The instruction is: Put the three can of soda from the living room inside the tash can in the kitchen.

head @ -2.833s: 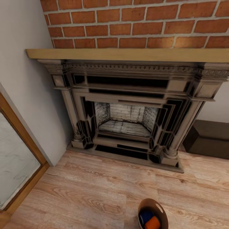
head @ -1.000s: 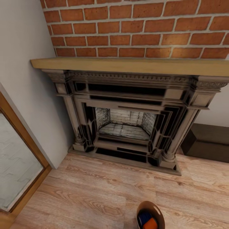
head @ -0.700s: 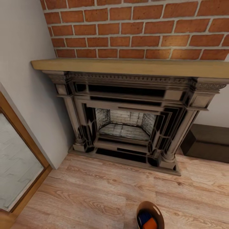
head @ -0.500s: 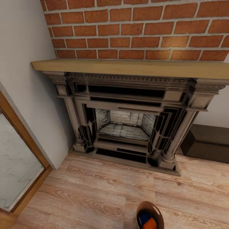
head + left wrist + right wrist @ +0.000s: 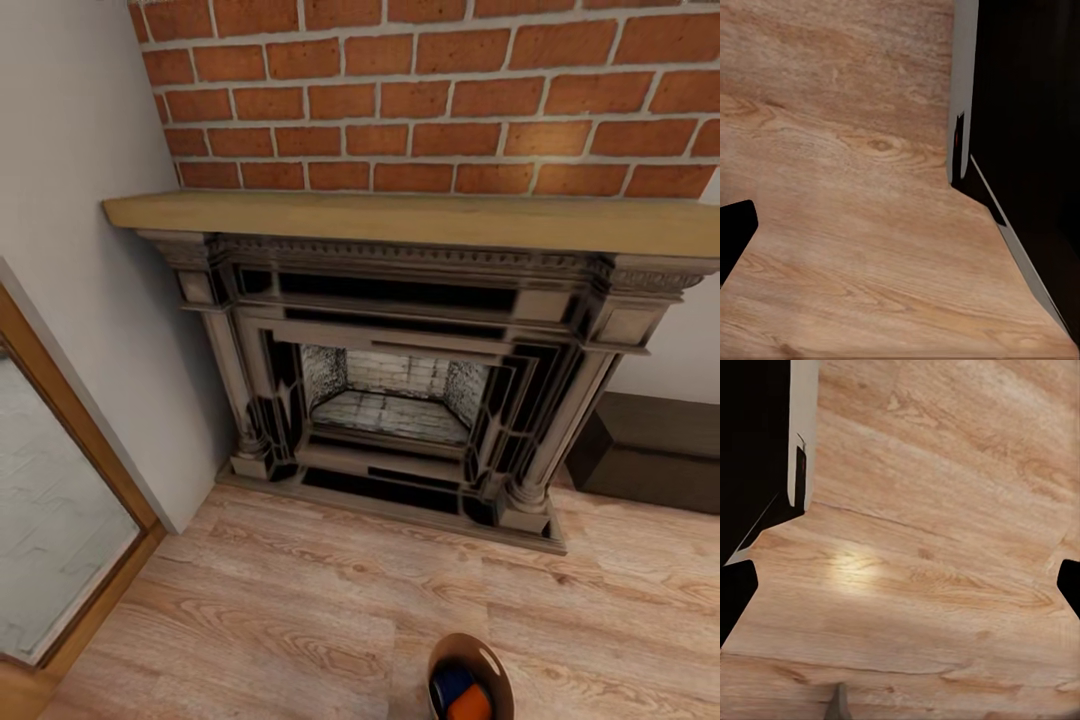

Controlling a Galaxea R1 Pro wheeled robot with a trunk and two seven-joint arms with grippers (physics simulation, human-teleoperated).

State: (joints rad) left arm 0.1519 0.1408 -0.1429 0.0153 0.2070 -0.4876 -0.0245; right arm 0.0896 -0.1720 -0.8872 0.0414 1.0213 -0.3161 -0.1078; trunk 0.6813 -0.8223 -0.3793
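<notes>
**Cans in the bin, but the third one is not accounted for**

At the bottom edge of the head view, right of centre, we see the tash can (image 5: 470, 680) standing on the wooden floor (image 5: 300, 600), its brown inside open to us and its lower part cut off by the frame. Inside it lie a dark blue can (image 5: 452, 686) and, touching it toward the lower right, an orange can (image 5: 474, 705). We cannot make out a third can; it may be hidden under the other two or below the frame edge, so we cannot tell whether all three are in.

The middle of the frame holds a dark carved fireplace (image 5: 400, 400) under a pale wooden mantel (image 5: 400, 215), with a brick wall (image 5: 430, 90) across the top. A glazed, wood-framed panel (image 5: 50, 530) runs down the left edge and a dark low block (image 5: 655, 450) sits at the right. We judge that at least two cans are delivered; what remains is to confirm or fetch the third.

In the right wrist view the right gripper (image 5: 900, 585) shows dark fingertips at the two side edges, well apart, with bare floor between them and nothing held. In the left wrist view one dark fingertip (image 5: 735, 232) of the left gripper shows at the left edge; we cannot tell how its jaws stand.
</notes>
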